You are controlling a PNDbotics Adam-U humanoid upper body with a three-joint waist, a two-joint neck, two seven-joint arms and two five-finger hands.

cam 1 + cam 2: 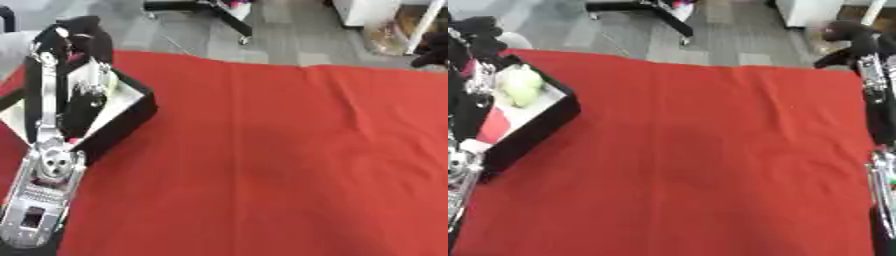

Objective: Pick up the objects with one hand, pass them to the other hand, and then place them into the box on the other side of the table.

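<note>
The bench [289, 150] is covered by a red cloth, which is creased in a line running from the far edge toward the near edge. Grey floor [289, 35] is seen beyond the far edge, with the dark legs of a chair base [223, 12] standing on it.

A black box [540, 125] with a pale lining is set at the far left corner of the bench, turned askew to the edges. Inside it, a pale green rounded object [522, 86] is seen toward the far side, and a red object [493, 127] lies nearer the near side; what either is cannot be made out.

The left arm [45, 170] is stretched from the near left corner up over the box, its silver joints lying above the box's near wall. The left robot hand [80, 31] is held over the far side of the box with its dark fingers curled; whether anything is pinched in them cannot be told.

The right arm [877, 120] is seen along the right edge of the bench in the right eye view. The right robot hand [846, 31] is raised beyond the far right corner; whether its fingers are spread or pressed together cannot be told.
</note>
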